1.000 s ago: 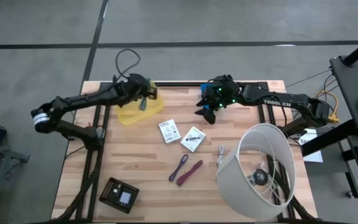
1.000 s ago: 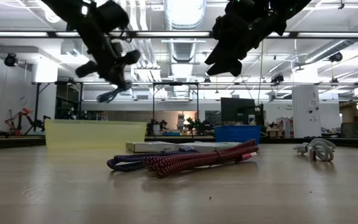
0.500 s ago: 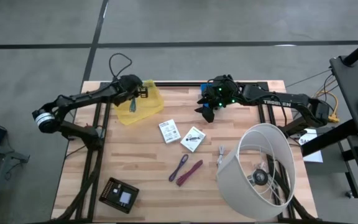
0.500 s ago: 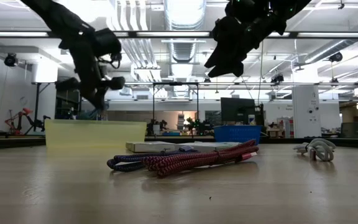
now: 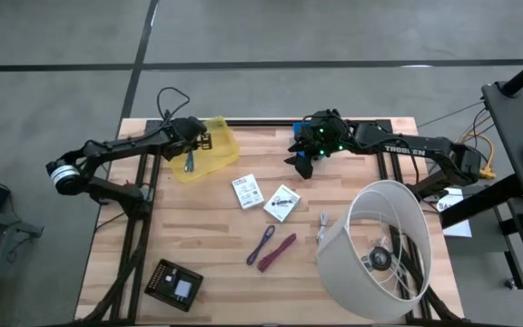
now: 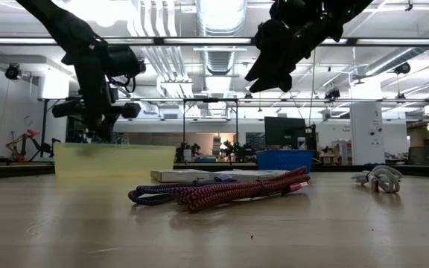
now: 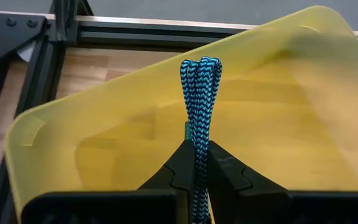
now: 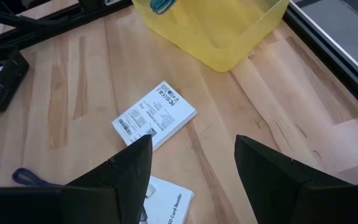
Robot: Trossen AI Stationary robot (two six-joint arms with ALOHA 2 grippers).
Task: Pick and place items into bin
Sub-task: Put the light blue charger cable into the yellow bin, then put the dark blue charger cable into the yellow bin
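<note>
teal braided cord (image 7: 199, 118) pinched in left gripper (image 7: 196, 163) above yellow bin (image 7: 278, 137); right gripper (image 8: 191, 158) spread

Four views – one overhead, one table-level, two wrist.
Left wrist close over yellow bin (image 7: 278, 93); right wrist, high share packet (image 8: 155, 115) (image 5: 246, 191).

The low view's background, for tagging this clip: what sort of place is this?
Probably a robotics lab or workshop. Behind the table are exposed ceiling ducts, equipment racks and monitors. On the table sit a yellow bin and braided cords.
</note>
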